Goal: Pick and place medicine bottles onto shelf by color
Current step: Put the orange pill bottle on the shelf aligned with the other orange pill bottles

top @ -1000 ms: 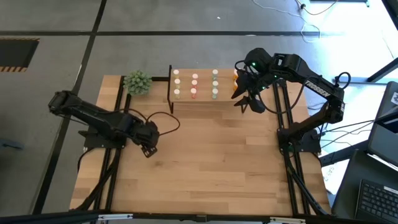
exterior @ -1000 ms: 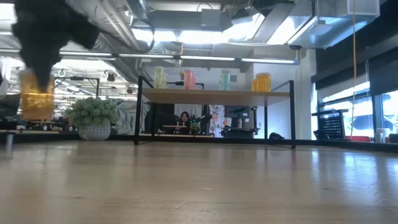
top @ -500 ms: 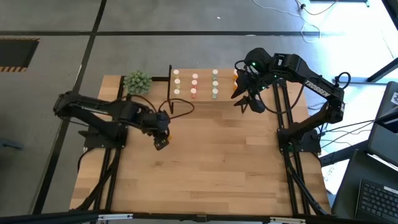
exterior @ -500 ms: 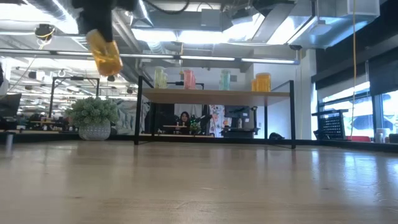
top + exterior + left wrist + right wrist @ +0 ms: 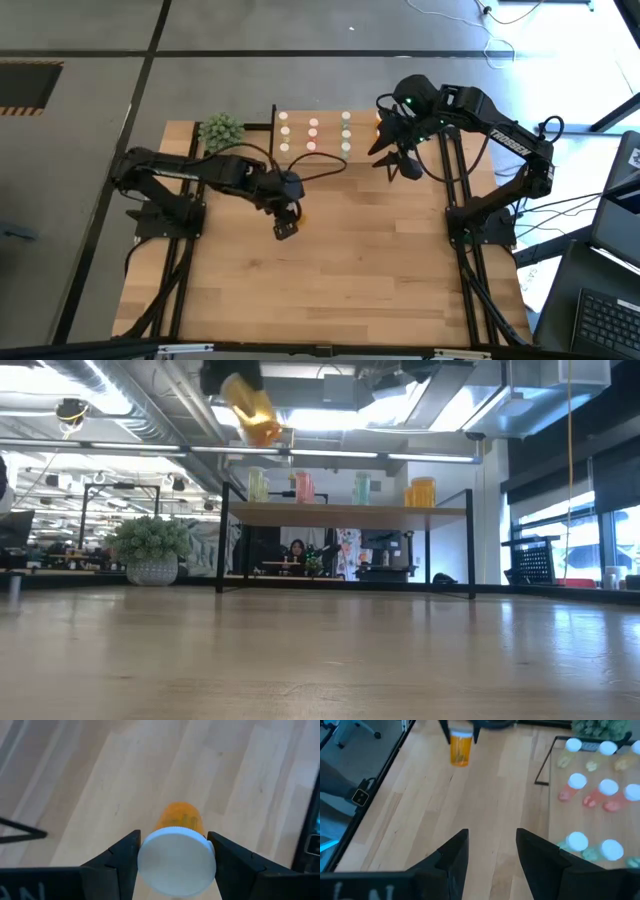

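Nearly done, by the look of it. The small light-wood shelf on black legs (image 5: 318,160) already carries rows of tiny white-capped bottles: yellowish (image 5: 284,133), pink-red (image 5: 313,135), green (image 5: 346,133), and orange ones (image 5: 421,492) at the far right end. One translucent orange bottle with a white cap (image 5: 178,851) is not yet placed. It is clamped in the left end effector (image 5: 287,222), lifted clear of the wooden bench (image 5: 380,270), near the shelf's front. The right end effector (image 5: 489,855) hangs beside the shelf's orange end, fingers apart, holding nothing. No loose bottles show on the bench, so likely this is the last one, destined for the orange group.
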`<act>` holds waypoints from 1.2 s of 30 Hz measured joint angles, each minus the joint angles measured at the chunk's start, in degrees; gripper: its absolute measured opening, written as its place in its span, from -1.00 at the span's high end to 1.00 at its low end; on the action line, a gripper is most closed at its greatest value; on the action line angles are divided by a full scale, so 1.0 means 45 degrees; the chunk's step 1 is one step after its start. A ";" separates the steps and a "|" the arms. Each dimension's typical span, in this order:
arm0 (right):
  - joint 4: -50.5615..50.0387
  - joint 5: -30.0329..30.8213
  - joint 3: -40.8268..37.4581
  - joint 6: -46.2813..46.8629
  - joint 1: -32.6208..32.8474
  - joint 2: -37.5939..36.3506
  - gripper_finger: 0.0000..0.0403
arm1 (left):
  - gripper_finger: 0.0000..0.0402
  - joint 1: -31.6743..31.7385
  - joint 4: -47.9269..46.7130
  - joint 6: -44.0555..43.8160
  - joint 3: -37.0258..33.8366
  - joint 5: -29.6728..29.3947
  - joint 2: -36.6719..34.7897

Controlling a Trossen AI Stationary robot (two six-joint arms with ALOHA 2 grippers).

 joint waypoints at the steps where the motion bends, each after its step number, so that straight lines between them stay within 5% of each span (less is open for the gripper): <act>1: 0.0080 0.0000 0.0000 0.0000 0.0002 0.0000 0.17 | 0.01 0.0038 -0.0028 0.0062 0.0221 0.0124 0.0137; 12: 0.0692 -0.0072 0.0000 0.0000 0.0017 0.0022 0.17 | 0.01 0.0276 0.0006 0.0737 0.1888 0.0200 0.1308; 22: 0.0500 -0.2786 0.0000 0.0012 0.0703 0.0044 0.17 | 0.01 0.0694 0.0286 0.0737 0.1944 0.0104 0.1128; 29: 0.0530 -0.1130 0.0000 0.2583 0.1648 0.0439 0.17 | 0.01 0.0844 0.0937 0.1024 0.1944 0.0054 0.1129; 36: 0.0536 -0.0330 0.0000 0.2289 0.2011 0.0871 0.17 | 0.01 0.0953 0.0924 0.1043 0.1944 0.0040 0.1129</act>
